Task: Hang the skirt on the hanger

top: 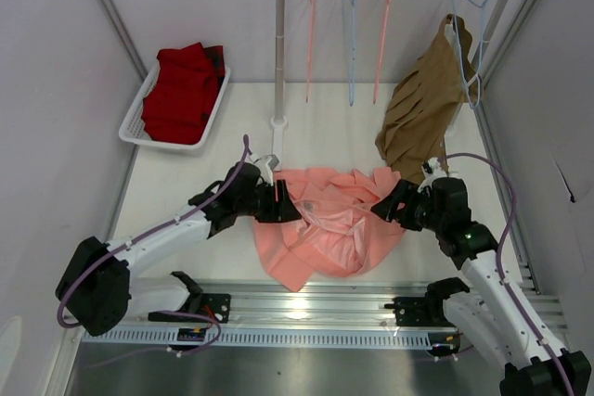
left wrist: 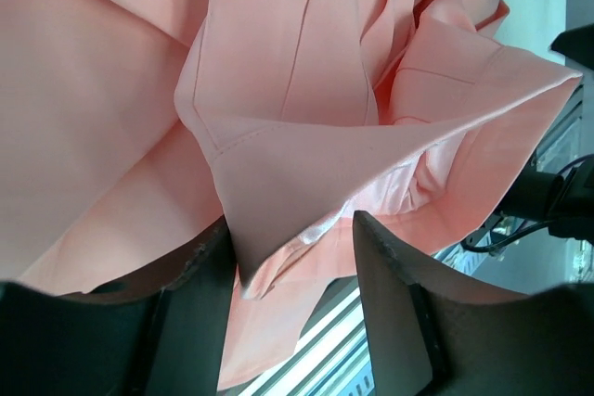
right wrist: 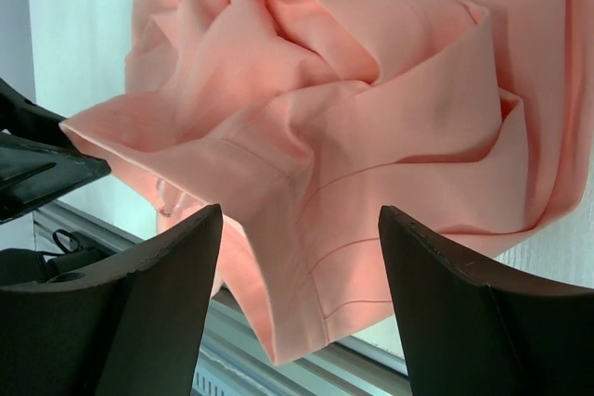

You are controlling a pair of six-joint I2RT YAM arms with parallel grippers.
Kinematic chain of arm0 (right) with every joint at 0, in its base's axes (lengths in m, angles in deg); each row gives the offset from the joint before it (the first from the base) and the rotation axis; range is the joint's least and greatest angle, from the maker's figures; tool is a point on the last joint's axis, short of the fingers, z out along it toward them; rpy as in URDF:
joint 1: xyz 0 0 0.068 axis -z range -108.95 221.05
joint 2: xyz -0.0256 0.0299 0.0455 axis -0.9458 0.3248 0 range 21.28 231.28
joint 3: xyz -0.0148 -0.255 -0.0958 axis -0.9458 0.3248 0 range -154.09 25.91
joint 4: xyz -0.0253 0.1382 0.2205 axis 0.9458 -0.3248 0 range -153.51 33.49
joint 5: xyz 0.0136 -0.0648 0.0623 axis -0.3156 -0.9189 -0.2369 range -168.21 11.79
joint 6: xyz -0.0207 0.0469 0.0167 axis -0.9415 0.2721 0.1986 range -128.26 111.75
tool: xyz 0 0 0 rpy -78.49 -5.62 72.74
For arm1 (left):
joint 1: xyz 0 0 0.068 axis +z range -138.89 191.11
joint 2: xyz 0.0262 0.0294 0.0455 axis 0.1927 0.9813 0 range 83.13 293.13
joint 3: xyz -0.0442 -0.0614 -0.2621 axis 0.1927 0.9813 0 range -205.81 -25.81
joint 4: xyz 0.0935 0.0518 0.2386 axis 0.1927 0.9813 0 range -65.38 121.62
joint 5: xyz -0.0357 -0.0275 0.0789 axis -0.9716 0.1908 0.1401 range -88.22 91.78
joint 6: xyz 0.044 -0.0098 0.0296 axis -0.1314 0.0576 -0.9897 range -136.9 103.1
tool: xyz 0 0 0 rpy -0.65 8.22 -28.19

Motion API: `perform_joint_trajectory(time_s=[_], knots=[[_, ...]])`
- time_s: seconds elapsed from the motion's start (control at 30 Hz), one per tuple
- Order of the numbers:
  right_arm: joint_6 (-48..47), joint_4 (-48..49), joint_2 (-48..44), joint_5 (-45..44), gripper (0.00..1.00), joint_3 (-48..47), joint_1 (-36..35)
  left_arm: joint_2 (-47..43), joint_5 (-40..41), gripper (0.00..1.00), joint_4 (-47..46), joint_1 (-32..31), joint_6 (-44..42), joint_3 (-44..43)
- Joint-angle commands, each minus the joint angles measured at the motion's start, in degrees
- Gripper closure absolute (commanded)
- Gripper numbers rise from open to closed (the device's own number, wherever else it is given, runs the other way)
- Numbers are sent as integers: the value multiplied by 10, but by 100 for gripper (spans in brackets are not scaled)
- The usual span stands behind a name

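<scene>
The salmon-pink skirt (top: 329,224) lies crumpled on the table between my two grippers. My left gripper (top: 283,203) is at its left edge. It is open (left wrist: 292,257), with a folded hem corner of the skirt (left wrist: 278,90) lying between its fingers. My right gripper (top: 385,203) is at the skirt's right edge. It is open (right wrist: 297,229), with a hemmed fold of the skirt (right wrist: 353,90) between its fingers. Two thin salmon-pink wire hangers (top: 310,34) (top: 383,34) hang edge-on from the rail at the back, far from both grippers.
A white basket (top: 135,122) holding dark red cloth (top: 181,90) stands at the back left. A brown garment (top: 422,104) hangs on a light-blue hanger (top: 475,25) at the rail's right end. Another light-blue hanger (top: 351,34) hangs mid-rail. The rack post (top: 278,44) stands behind the skirt.
</scene>
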Motion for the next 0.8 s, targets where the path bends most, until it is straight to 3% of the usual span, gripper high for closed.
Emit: perform_joint_trajectory(time_s=[0.0, 0.4, 0.57, 0.77], knots=[[-2, -10, -4, -29, 26, -57, -16, -33, 9, 43, 24, -4, -36, -34], [-22, -23, 24, -67, 27, -166, -38, -79, 127, 38, 128, -4, -72, -88], [-49, -38, 68, -119, 30, -297, -38, -88, 144, 38, 151, -6, -77, -117], [-103, -7, 214, -163, 30, -508, -25, -103, 157, 38, 180, -6, -81, -149]])
